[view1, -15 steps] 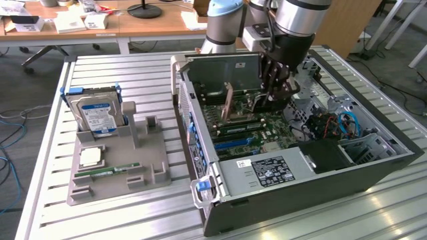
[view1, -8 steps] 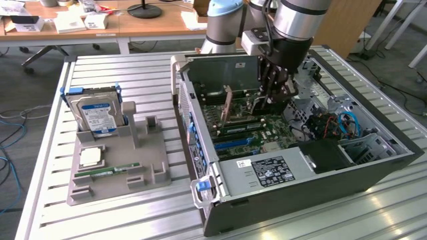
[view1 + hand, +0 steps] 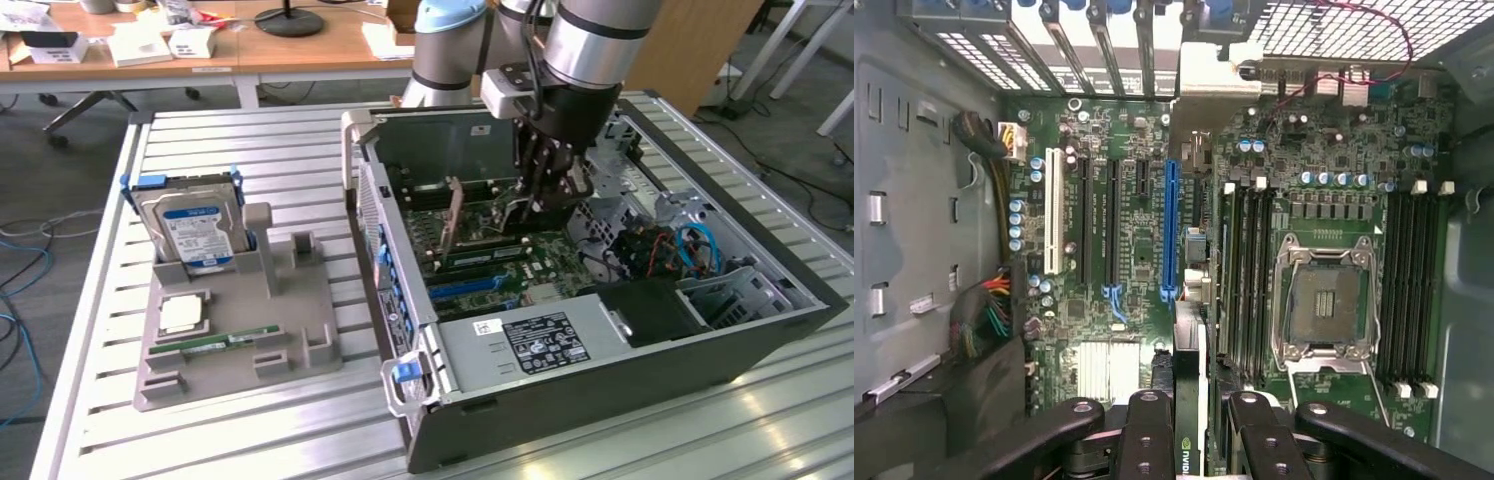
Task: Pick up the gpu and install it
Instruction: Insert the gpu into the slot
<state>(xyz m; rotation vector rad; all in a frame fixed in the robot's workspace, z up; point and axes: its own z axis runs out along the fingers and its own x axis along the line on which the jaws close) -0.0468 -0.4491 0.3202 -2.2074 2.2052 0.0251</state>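
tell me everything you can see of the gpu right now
The gpu shows edge-on in the wrist view: a thin dark card with a green logo on its upper edge, clamped in the gripper. It stands upright above the motherboard, its edge in line with the long blue slot. Whether it touches that slot cannot be told, and its faces are hidden.

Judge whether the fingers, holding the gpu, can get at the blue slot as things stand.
Probably yes: the fingers hold the gpu roughly in line with the blue slot, which looks empty and unblocked.
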